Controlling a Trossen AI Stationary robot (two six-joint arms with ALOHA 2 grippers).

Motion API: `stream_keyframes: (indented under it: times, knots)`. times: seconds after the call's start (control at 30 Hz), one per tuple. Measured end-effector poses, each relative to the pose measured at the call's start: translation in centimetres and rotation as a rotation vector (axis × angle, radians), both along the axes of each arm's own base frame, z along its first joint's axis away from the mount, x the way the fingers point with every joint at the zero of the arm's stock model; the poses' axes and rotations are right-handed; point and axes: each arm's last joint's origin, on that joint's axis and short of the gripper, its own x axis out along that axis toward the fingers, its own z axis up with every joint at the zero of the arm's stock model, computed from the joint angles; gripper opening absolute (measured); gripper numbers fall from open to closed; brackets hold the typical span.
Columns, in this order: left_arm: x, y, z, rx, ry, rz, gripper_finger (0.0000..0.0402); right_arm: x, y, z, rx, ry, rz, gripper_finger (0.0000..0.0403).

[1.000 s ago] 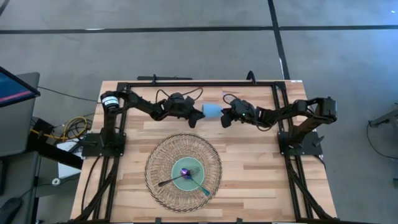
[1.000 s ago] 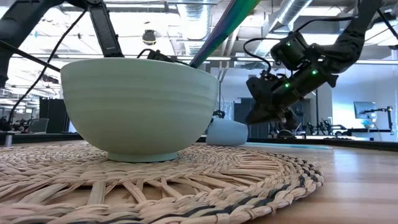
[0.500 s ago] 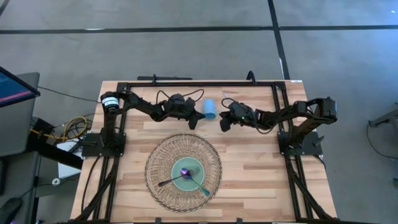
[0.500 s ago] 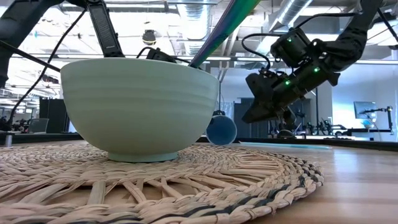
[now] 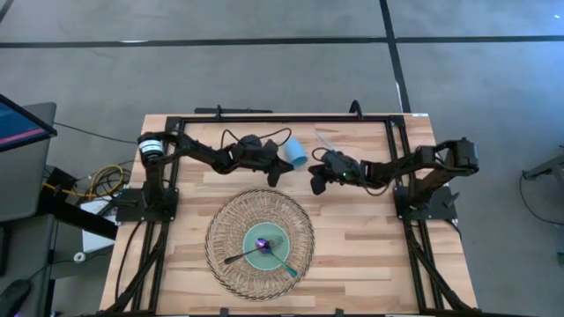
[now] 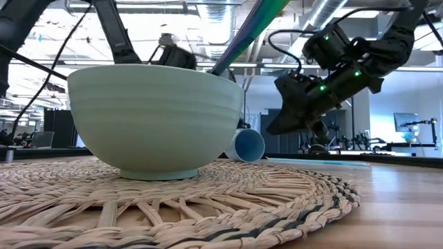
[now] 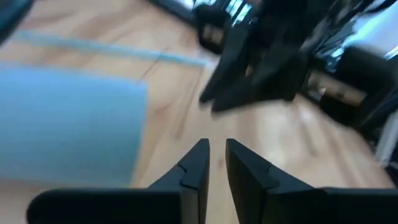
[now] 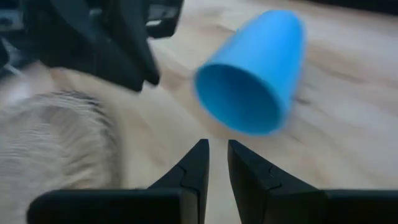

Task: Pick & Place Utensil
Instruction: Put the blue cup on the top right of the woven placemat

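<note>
Cup (image 5: pixel 294 151) tipped on its side, loose on the worktop (image 5: pixel 352 229).
Right pincer (image 5: pixel 315 180), clenched, has backed away from it; left pincer (image 5: pixel 274 173), clenched, beside it; fork (image 5: pixel 248 254) in bowl (image 5: pixel 263 258).

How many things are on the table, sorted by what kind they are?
Cups: 1, the blue cup lying on its side.
Bowls: 1, the pale green bowl.
Mats: 1, the woven placemat under the bowl.
Utensils in the bowl: 2, a dark fork and a teal-handled utensil with a purple head.
Sticks: 1, the thin pale stick on the worktop.
Total: 6 things.
</note>
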Motion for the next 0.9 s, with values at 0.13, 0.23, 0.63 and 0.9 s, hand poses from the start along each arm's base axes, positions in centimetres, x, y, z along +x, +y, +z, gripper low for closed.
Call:
stream_keyframes:
  times: [0.13, 0.23, 0.63, 0.9]
  knots:
    - [-1.1, -0.4, 3.3, 0.103, -0.093, 0.057, 0.0041, 0.6, 1.1, 0.8, 0.027, -0.119, -0.010, 0.0053]
    - [-2.5, 0.5, 5.2, 0.196, -0.072, 0.261, 0.0031, 0.7, 1.3, 1.3, 0.020, -0.192, -0.136, 0.0053]
    - [-4.4, 6.3, 2.5, 0.022, 0.106, 0.492, 0.0006, 4.9, 0.9, -2.5, 0.212, -0.293, -0.272, 0.0053]
    - [-5.1, 8.9, 0.4, -0.080, 0.153, 0.508, 0.0007, 7.3, 0.7, -4.2, 0.232, -0.376, -0.262, 0.0053]
